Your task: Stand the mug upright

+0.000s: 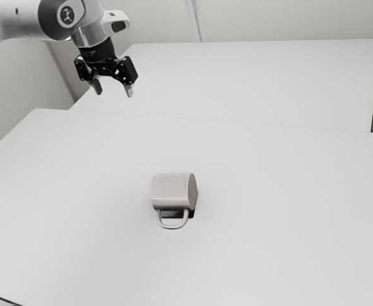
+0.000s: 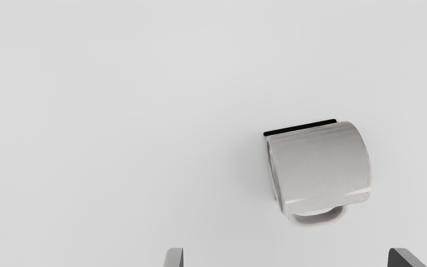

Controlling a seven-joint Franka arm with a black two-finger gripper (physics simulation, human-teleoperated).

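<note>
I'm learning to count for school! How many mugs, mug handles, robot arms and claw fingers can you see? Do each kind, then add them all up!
Mug, lying on its side: 1
Mug handle: 1
Robot arm: 1
Fingers on the claw: 2
Total: 5

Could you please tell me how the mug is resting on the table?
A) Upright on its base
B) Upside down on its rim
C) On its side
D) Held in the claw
C: the mug lies on its side on the table, its open mouth facing sideways.
</note>
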